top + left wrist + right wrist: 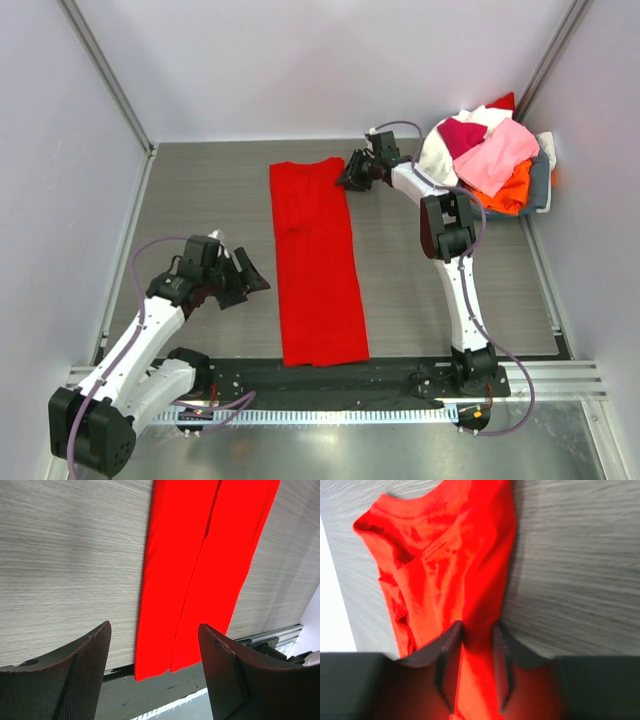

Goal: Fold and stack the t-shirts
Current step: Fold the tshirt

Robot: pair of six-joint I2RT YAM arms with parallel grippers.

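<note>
You've got soft matt cloth, faintly creased, on the red t-shirt (pixel 315 260). Table (pixel 200 200): matt grey wood-grain. Left gripper (pixel 154 626): matt black plastic, inner faces finely textured. Front rail (pixel 560 372): brushed metal.

Legible text, labels, brands, numbers, signs: none in any of the three views. The red t-shirt (pixel 318 270) is plain cloth; no print or tag on it can be read.
</note>
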